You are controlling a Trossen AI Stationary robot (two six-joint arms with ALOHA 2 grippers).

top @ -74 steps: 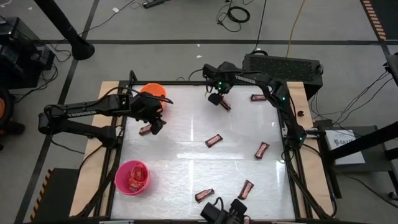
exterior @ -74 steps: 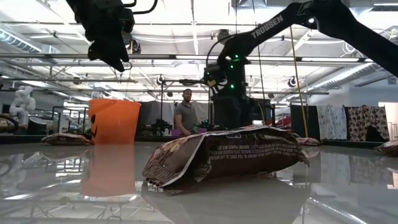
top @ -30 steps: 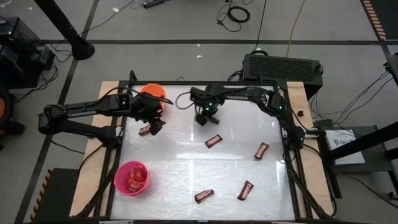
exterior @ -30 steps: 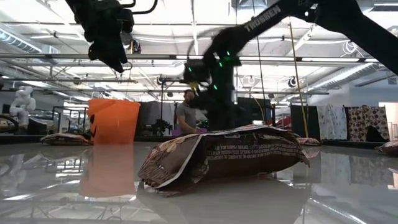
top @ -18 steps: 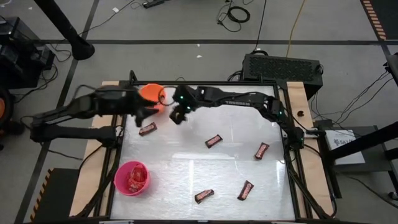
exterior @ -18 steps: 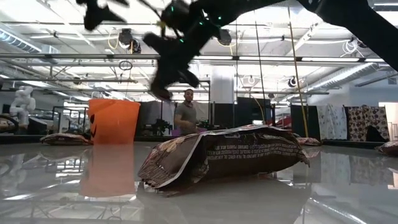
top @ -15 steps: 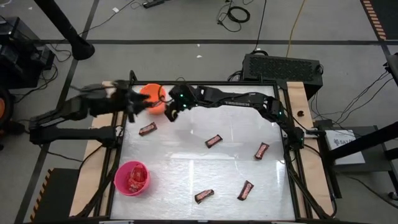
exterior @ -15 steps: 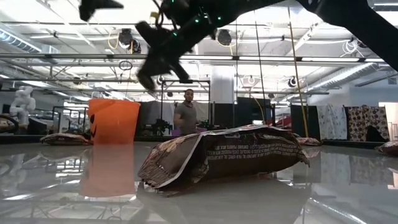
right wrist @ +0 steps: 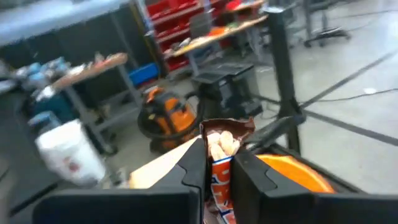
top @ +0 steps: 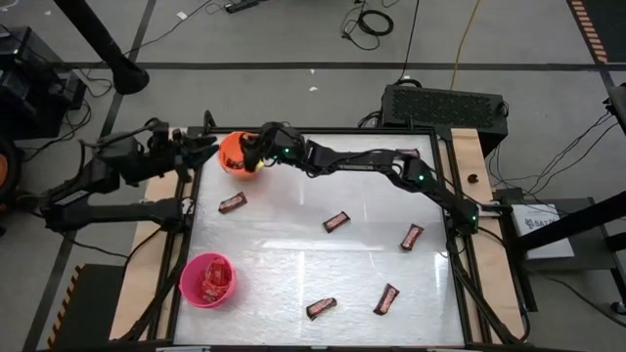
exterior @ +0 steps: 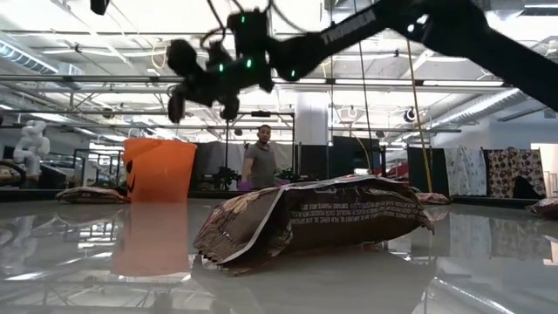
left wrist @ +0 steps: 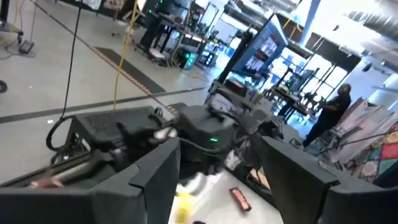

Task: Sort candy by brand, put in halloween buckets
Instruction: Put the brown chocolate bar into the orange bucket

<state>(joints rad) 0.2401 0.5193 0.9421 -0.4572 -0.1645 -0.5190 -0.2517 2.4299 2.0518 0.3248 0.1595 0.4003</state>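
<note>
One candy bar sits pinched in the right fingers above the orange bucket. Left fingers part open, empty, off the worktop edge

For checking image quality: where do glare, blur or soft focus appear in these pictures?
High view: white glare streaks on the glossy white table. Low view: the table mirrors the round orange plastic bucket. Right wrist view: background smeared; the wrapped brown candy bar between the fingers is soft.

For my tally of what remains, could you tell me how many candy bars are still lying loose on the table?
5: one below the orange bucket, one mid-table, one toward the right edge, two near the front. A possible sixth at the back right is mostly hidden behind the right arm.
</note>
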